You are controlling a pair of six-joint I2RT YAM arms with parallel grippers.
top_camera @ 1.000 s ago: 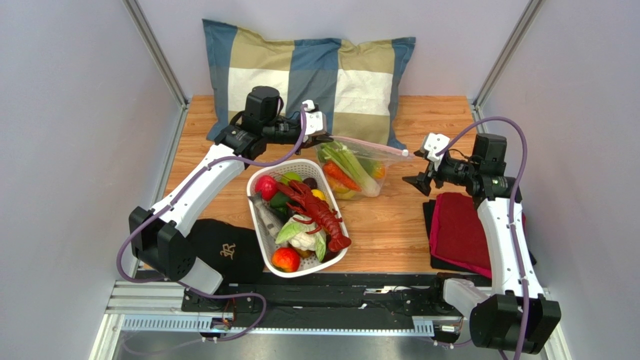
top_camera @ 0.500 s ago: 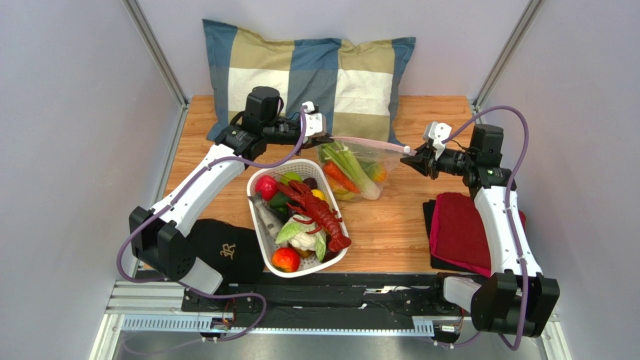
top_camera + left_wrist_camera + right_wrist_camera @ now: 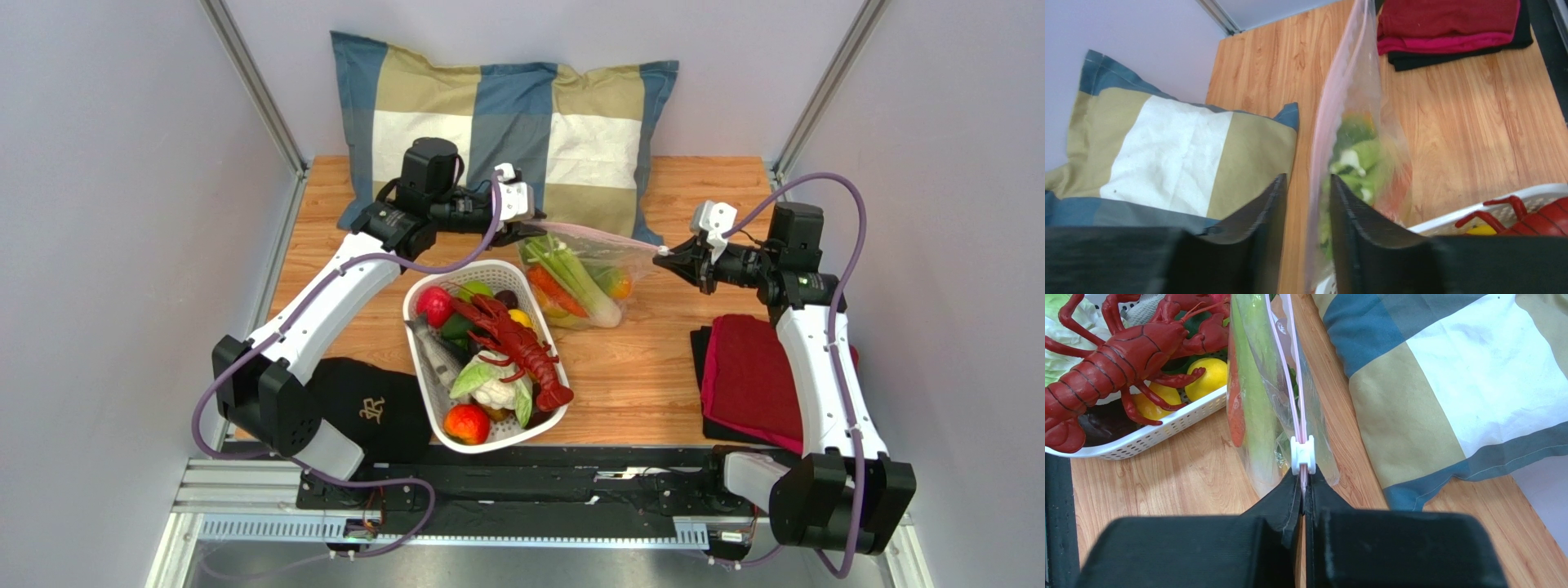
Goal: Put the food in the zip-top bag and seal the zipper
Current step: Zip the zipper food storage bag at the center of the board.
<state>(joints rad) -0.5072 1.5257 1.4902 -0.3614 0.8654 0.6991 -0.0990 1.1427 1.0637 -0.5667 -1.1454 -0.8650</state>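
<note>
The bag, holding the food, stands at one o'clock of the basket. The right gripper is clamped on the zipper at its three o'clock end, beside the white slider. The left gripper's jaws stand apart around the nine o'clock end.

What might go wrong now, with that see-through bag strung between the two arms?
1. The right jaws pinch the pinkish zipper strip right beside its white slider; pulling may drag the clear plastic bag without closing it.
2. The left jaws show a gap beside the film, so that end may slip and the toy vegetables spill.
</note>
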